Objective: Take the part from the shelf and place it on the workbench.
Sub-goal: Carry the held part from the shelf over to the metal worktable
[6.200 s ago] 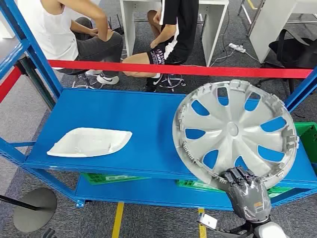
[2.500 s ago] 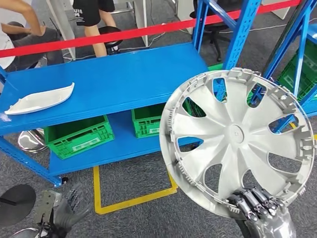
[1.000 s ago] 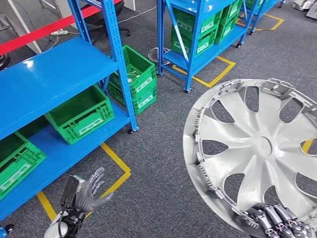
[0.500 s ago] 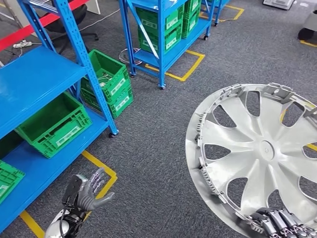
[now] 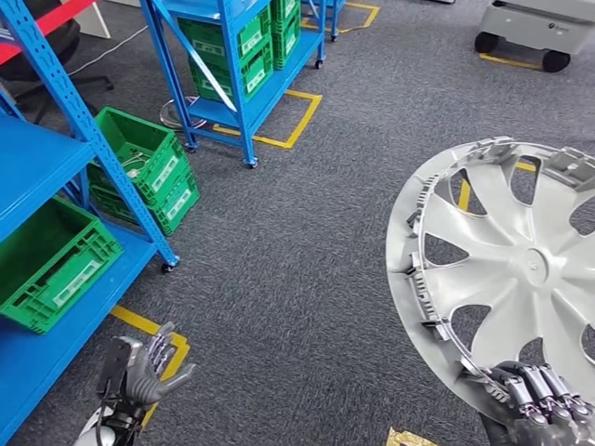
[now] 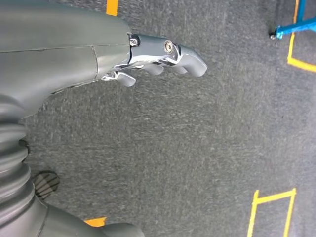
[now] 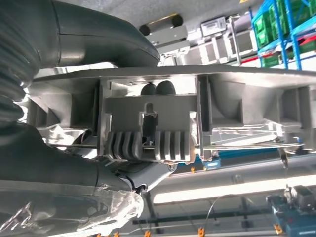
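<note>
The part is a large silver wheel cover (image 5: 516, 269) with curved spokes, held up at the right of the head view. My right hand (image 5: 540, 404) grips its lower rim from below. In the right wrist view the cover's ribbed rim (image 7: 156, 133) sits clamped between the thick thumb and the darker fingers (image 7: 123, 175). My left hand (image 5: 140, 372) hangs low at the left above the carpet, fingers spread and holding nothing. The left wrist view shows its fingers (image 6: 164, 52) stretched out over the grey floor.
A blue shelf rack (image 5: 42, 167) with green crates (image 5: 52, 260) stands at the left; a second blue rack (image 5: 238, 56) with crates is further back. Yellow floor tape (image 5: 291, 125) marks bays on the grey carpet. A grey wheeled cart (image 5: 536, 23) stands at the back right.
The whole scene has swung: the camera turned away from the shelf, racks sliding left. The wheel cover stays in my right hand, now further right in view. The left hand stays spread.
</note>
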